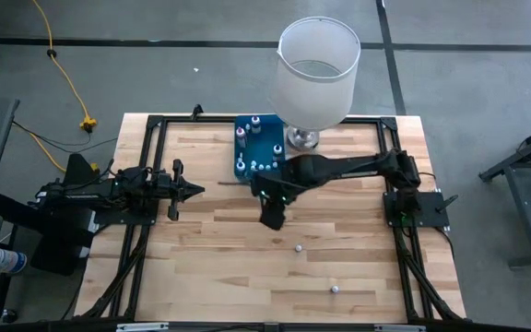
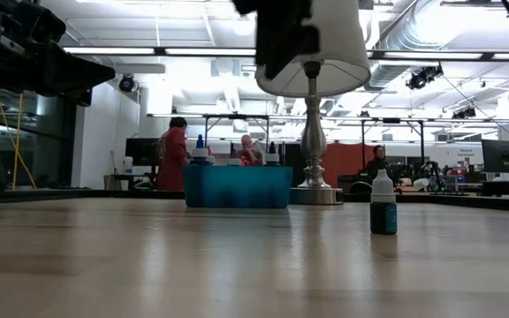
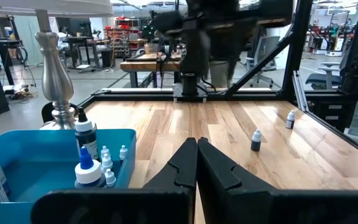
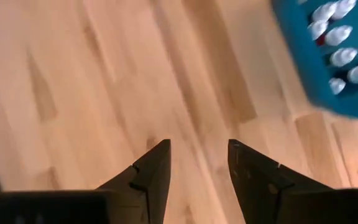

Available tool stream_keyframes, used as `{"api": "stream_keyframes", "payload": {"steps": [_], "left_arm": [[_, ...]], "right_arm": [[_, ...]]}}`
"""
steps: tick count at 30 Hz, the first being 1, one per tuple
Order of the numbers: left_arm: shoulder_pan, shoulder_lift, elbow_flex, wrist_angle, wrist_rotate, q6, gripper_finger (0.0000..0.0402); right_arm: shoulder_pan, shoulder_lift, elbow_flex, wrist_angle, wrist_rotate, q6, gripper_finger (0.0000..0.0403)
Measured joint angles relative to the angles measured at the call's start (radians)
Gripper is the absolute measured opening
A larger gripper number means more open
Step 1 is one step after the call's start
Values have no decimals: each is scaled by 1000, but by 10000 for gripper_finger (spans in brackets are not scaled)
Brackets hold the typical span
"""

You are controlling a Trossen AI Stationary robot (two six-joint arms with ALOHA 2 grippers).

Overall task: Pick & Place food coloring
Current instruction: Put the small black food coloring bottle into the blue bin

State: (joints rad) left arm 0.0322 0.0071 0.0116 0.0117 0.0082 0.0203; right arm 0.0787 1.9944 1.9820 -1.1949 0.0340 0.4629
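My right pincer (image 4: 197, 163) hung released and empty over the worktop (image 1: 210, 267) beside the blue tray (image 1: 247, 148) (bottles inside); left pincer (image 3: 196, 163) sat clenched.

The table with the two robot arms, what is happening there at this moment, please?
The right gripper hangs open and empty over the bare wood, just in front of the blue tray that holds many small food coloring bottles. Two bottles stand loose on the table, nearer its front edge. The left gripper waits shut at the left side. A white lamp stands beside the tray.
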Motion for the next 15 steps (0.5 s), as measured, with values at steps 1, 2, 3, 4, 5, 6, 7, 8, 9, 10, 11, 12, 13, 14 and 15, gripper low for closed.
{"api": "stream_keyframes", "payload": {"steps": [1,2,3,4,5,6,7,8,9,10,11,12,13,14,15], "left_arm": [[0,0,0,0,0,0,0],[0,0,0,0,0,0,0],[0,0,0,0,0,0,0],[0,0,0,0,0,0,0],[0,0,0,0,0,0,0],[0,0,0,0,0,0,0],[0,0,0,0,0,0,0],[0,0,0,0,0,0,0],[0,0,0,0,0,0,0],[0,0,0,0,0,0,0],[0,0,0,0,0,0,0],[0,0,0,0,0,0,0],[0,0,0,0,0,0,0],[0,0,0,0,0,0,0],[0,0,0,0,0,0,0]], "right_arm": [[14,-11,-1,-18,0,0,148],[27,-27,-16,-23,0,0,147],[40,-46,-40,-14,0,0,146],[53,-71,-75,-2,-1,0,145],[66,-102,-119,22,0,6,145],[80,-134,-173,55,0,15,145],[95,-172,-231,96,-1,28,146],[109,-211,-296,135,-9,42,146],[126,-254,-365,172,-21,62,147],[144,-294,-434,213,-31,85,147],[161,-335,-501,249,-41,109,147],[182,-373,-565,282,-48,130,146],[203,-411,-626,309,-53,147,145],[226,-445,-680,332,-62,163,145],[250,-479,-730,352,-70,167,144]]}}
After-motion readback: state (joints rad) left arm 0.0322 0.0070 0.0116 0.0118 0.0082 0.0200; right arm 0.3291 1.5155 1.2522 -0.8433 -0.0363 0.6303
